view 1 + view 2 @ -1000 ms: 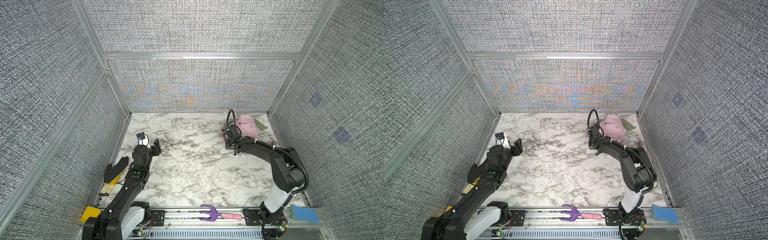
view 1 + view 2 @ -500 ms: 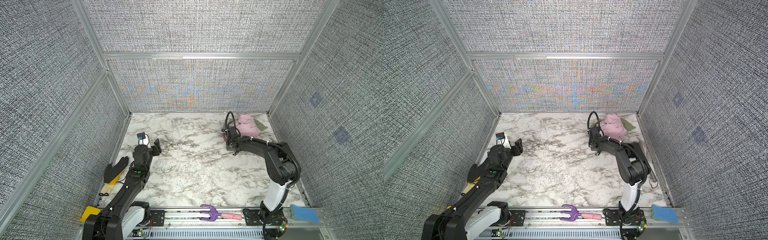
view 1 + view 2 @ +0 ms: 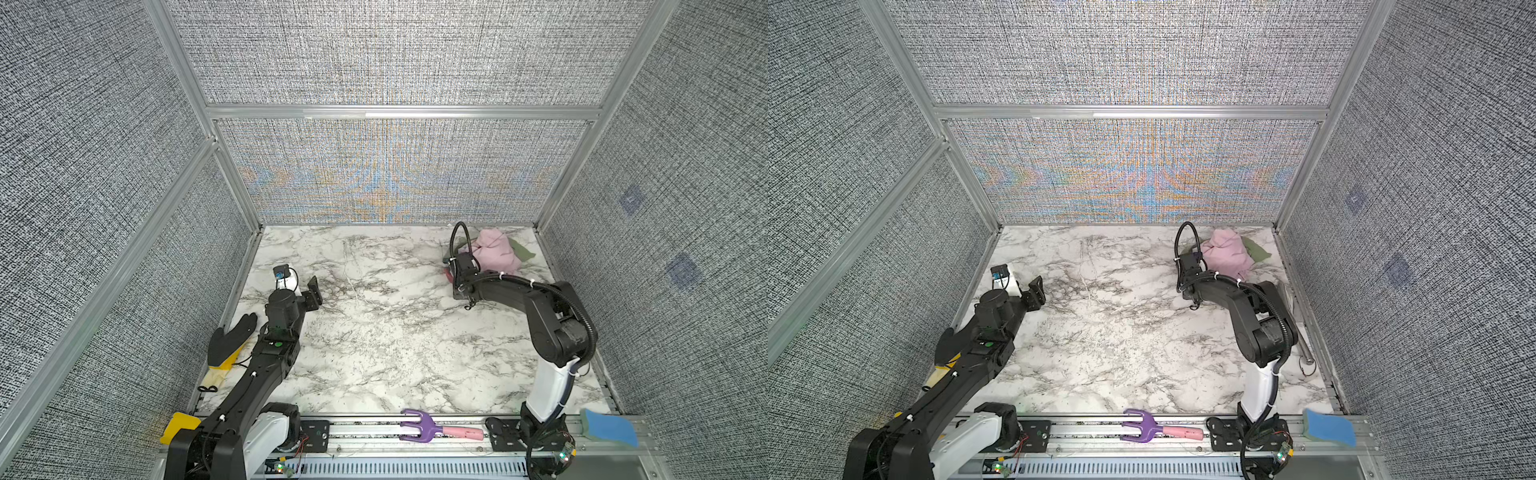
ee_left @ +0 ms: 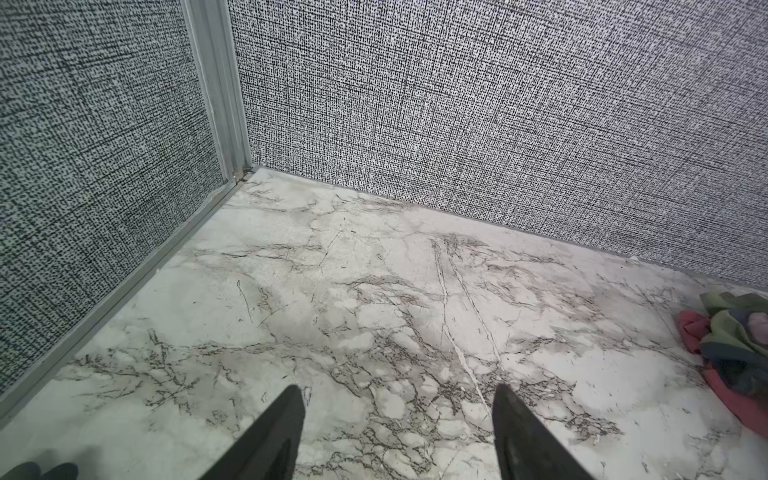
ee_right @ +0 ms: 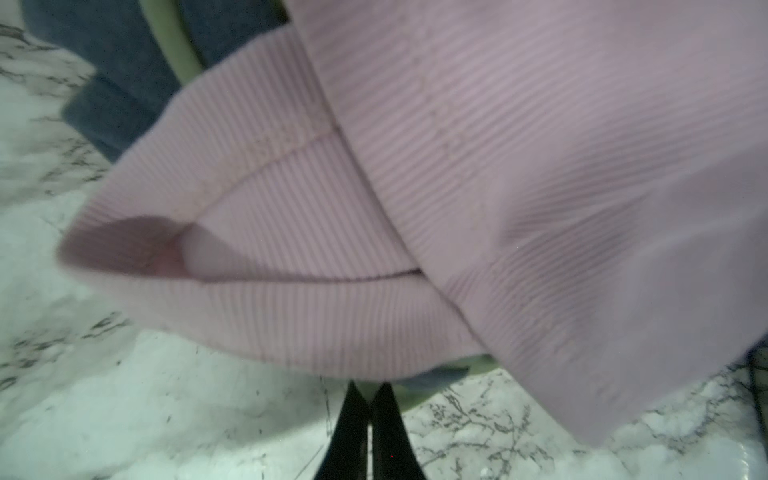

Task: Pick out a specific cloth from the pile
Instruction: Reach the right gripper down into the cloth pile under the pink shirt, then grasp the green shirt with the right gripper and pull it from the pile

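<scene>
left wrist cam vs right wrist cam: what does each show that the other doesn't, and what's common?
Left wrist only: the open left hand, the grey woven wall corner and a rose-red soft cloth.

Right wrist only: the shut right hand, its tips at the edge of the olive-green cloth with grey-blue trim. Whether it pinches the fabric is unclear.

Both: the white marble tabletop, that olive-green cloth, and the pale pink ribbed cloth, which fills the right wrist view but is only a sliver in the left.

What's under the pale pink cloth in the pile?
The olive-green cloth with grey-blue bands pokes out beneath the pale pink cloth; a rose-red cloth shows at one edge. Their extent underneath is covered.
</scene>
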`<state>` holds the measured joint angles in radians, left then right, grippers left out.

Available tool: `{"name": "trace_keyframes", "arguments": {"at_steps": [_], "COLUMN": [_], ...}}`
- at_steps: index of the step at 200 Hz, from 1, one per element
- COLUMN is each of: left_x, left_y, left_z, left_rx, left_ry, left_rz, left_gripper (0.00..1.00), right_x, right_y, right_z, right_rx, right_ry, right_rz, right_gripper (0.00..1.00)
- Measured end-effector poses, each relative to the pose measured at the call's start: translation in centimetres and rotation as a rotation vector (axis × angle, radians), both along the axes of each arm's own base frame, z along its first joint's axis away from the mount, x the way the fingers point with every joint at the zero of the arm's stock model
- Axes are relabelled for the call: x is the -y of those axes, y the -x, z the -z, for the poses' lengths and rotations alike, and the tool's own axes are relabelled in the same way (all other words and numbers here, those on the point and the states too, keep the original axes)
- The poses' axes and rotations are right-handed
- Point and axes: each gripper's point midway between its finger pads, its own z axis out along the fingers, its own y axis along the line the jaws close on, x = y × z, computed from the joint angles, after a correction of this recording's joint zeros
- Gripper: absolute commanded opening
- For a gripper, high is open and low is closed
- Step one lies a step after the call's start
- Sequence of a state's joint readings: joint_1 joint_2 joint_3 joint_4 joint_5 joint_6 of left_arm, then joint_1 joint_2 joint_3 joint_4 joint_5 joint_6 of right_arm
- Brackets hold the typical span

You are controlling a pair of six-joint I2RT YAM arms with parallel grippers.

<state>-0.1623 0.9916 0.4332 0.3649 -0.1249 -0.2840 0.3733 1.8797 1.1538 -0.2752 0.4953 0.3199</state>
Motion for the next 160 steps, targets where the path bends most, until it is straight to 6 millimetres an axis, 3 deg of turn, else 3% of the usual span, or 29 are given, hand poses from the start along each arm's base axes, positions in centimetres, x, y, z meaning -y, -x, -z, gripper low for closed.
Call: {"name": "trace_keyframes", "arguments": {"at_steps": [83,118,160], "left_x": [-0.2,-0.3,-0.3], "left_y": [0.1,0.2,0.2], "left_z": [-0.5,-0.9,-1.2], "left_rx": [0.016,0.027,0.031], "left_ry": [-0.004,-0.006,-0.013], "left_rz": [-0.009,-0.012,-0.013], "left_gripper": [0.73,0.74,0.74], "right_x": [-0.1,0.9,1.5], "right_y": [1.3,1.2,0.6], "right_z": [-6.8,-9.9,-15.1], "right_rx": [0.146,0.202,0.298], "right_ry": [-0.087,-0.176,-0.286], "right_rz": [-0.011,-0.004,-0.020], "right_gripper": [0.00,0.00,0.00]}}
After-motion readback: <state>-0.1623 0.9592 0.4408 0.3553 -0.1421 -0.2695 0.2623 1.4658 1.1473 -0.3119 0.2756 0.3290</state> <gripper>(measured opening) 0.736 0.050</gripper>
